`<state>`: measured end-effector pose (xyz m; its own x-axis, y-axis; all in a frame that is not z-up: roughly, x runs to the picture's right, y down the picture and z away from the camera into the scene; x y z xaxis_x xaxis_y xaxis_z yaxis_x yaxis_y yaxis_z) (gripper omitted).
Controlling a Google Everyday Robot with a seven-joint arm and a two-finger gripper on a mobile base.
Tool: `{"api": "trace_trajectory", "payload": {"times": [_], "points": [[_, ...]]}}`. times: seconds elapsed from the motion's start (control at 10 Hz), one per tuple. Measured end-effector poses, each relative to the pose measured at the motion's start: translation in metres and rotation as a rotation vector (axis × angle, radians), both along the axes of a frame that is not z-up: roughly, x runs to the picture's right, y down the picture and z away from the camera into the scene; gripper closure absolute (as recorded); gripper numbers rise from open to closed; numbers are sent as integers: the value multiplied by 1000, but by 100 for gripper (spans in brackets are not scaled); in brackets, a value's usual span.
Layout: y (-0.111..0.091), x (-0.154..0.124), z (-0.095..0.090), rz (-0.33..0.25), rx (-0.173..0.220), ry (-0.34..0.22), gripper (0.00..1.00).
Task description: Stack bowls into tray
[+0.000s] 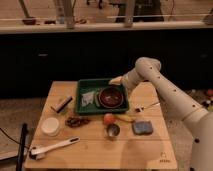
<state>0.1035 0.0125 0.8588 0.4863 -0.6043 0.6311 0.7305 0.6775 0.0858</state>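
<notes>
The dark reddish-brown bowl (111, 96) sits upright inside the dark-green tray (81, 106), in its right half. My gripper (117, 81) is at the end of the white arm that reaches in from the right. It hovers just above the tray's far rim, behind the bowl and apart from it. No other bowl of that kind shows on the table.
A crumpled white wrapper (88, 98) lies in the tray's left half. On the wooden table are a dark block (61, 103), a white round lid (50, 126), a dark cluster (76, 121), a red fruit (109, 118), a banana (125, 118), a metal cup (113, 130), a blue sponge (141, 127), a white-handled brush (52, 147) and a fork (148, 106).
</notes>
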Motion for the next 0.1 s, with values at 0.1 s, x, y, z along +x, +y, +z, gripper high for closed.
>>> {"api": "trace_trajectory", "payload": {"times": [0.1], "points": [[-2,5,1,16,-1,15,20]]}}
